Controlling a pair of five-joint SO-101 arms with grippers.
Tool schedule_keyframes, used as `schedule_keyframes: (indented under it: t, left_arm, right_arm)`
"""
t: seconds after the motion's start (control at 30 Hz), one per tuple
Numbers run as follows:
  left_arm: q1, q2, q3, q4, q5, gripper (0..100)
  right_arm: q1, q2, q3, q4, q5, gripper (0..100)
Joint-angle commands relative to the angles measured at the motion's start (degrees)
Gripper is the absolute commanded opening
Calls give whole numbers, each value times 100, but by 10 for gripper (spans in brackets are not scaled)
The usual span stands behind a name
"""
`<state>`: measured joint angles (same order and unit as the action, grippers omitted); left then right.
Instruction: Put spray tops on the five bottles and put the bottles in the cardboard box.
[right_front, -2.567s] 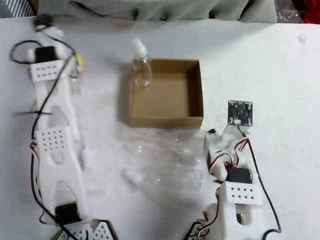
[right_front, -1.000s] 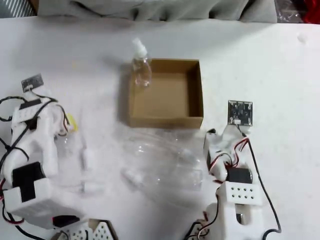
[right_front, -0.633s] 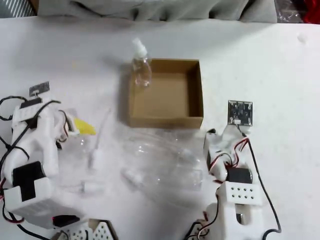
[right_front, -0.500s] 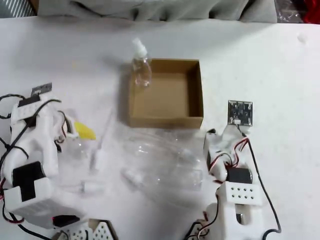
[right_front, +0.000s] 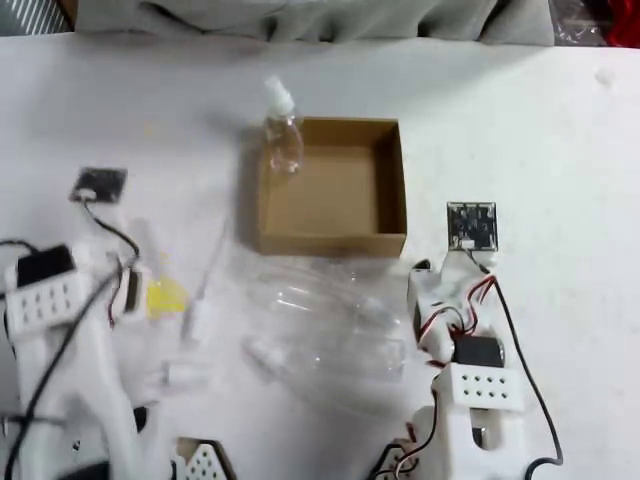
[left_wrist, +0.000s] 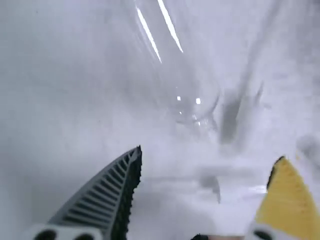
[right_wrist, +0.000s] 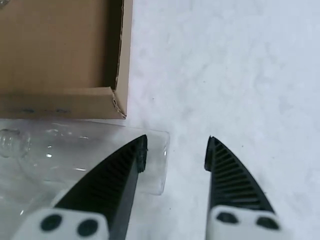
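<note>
Left claw (right_front: 150, 292), high view: near spray top (right_front: 200, 318), bottles (right_front: 330, 325) lying by box (right_front: 330, 243) | left wrist: claw wide, empty, bottle (left_wrist: 192, 95) ahead, square jaws on it before closing | right wrist: right claw (right_wrist: 175, 150) part open, empty, over worktop (right_wrist: 225, 75)

I count one cardboard box (right_front: 330, 185) just beyond the right pincer (right_wrist: 176, 140), one capped bottle (right_front: 282, 135) upright, and two loose spray tops (right_front: 200, 320) beside the left pincer (left_wrist: 208, 155) (the heaped clear bottles (right_front: 320, 320) defy counting).
</note>
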<state>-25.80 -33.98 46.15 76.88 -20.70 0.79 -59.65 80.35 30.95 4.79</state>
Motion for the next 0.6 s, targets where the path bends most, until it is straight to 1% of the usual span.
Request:
schedule_keyframes:
  t: [0.0, 0.1, 0.13, 0.2, 0.23, 0.33, 0.4, 0.57]
  left_arm:
    - [4, -1209, 431, 527, -949, 231]
    - [31, -1358, 738, 35, -985, 43]
    - [31, -1297, 853, -141, -993, 7]
    - [57, -1077, 1029, -404, -993, 56]
    - [101, -927, 1055, -510, -993, 59]
    - [224, -365, 1073, -905, -976, 15]
    - [347, 4, 1073, -1143, -949, 22]
    - [655, 620, 1116, -1240, -949, 20]
  right_arm:
    - [4, -66, -35, -119, 79, 155]
    - [4, -66, -35, -110, 79, 155]
    - [4, -66, -35, -110, 79, 155]
    - [4, -66, -35, -110, 79, 155]
    - [4, -66, -35, -110, 79, 155]
    - [4, -66, -35, -92, 79, 155]
    - [4, -66, -35, -92, 79, 155]
    - [4, -66, -35, -92, 79, 155]
